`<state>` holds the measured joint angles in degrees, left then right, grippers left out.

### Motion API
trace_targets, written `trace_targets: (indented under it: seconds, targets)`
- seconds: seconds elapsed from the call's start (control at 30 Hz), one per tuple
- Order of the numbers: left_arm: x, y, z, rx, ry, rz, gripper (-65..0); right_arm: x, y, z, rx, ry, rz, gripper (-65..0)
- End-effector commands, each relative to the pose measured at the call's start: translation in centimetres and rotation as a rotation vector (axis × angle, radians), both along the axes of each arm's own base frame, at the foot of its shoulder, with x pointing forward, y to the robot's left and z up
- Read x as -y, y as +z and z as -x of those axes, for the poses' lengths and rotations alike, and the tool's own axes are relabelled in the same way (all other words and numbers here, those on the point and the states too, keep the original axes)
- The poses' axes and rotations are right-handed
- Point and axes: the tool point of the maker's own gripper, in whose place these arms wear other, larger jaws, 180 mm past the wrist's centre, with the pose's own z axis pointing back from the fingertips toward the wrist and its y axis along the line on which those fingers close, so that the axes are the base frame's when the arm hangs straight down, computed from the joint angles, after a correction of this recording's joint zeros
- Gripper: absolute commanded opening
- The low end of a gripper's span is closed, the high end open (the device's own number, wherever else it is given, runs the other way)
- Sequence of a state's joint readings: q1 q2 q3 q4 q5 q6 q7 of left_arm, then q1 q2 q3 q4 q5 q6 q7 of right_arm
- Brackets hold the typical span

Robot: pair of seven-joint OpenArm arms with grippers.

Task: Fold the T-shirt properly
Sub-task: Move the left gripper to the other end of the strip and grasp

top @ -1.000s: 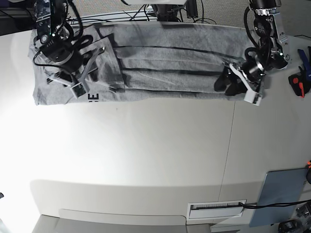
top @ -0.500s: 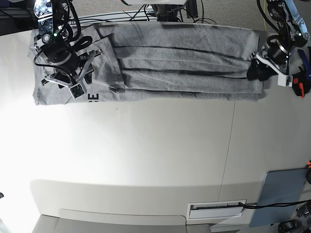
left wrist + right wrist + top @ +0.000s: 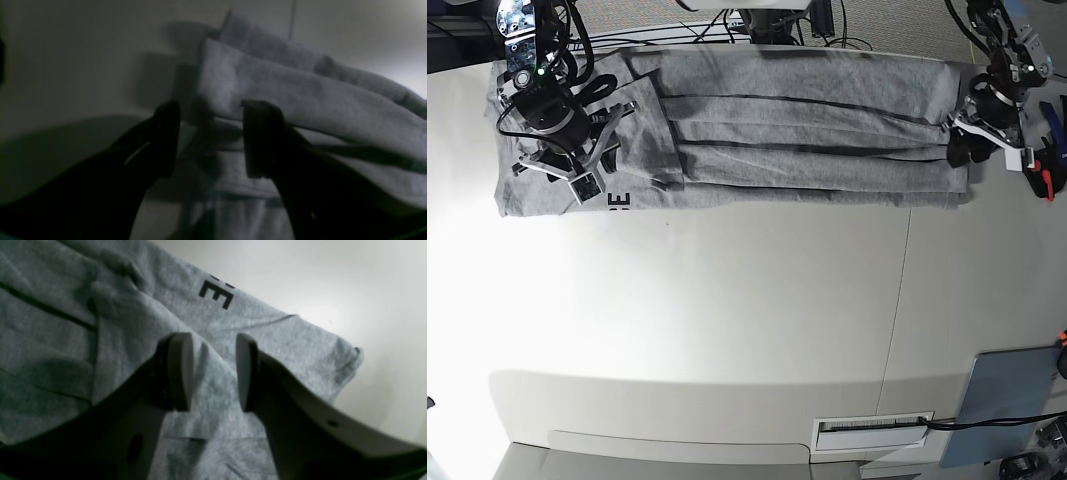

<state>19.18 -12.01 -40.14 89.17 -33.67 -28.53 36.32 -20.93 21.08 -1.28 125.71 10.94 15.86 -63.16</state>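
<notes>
Over both ends of the T-shirt [image 3: 807,130], your left gripper [image 3: 208,140] and right gripper [image 3: 213,373] hover spread, empty, ready to pinch its edges for folding.

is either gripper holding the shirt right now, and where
Neither. The left gripper is open at the shirt's folded end, and the right gripper is open above it near the lettering.

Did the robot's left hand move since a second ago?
Yes. In the base view the left gripper has gone outward along the T-shirt, from inside the table seam to the shirt's end beyond it.
</notes>
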Motion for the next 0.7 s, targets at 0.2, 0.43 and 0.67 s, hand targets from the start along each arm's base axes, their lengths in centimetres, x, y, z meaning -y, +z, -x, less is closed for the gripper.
trace_targets:
  seconds: [0.2, 0.43, 0.67]
  targets:
    - [-1.6, 1.4, -1.7, 0.06, 0.065, -0.057, -34.0, 0.0, 1.0, -0.6, 0.041, 0.008, 0.002, -43.3]
    - [-1.6, 1.7, -2.5, 0.066, 0.057, -0.068, -34.1, 0.1, 0.8, -0.4, 0.027, 0.004, 0.006, -43.3]
    - [-0.5, 4.0, -3.6, 0.172, -0.105, -0.108, -34.1, 0.1, 0.9, -0.4, 0.029, 0.005, 0.006, -43.3]
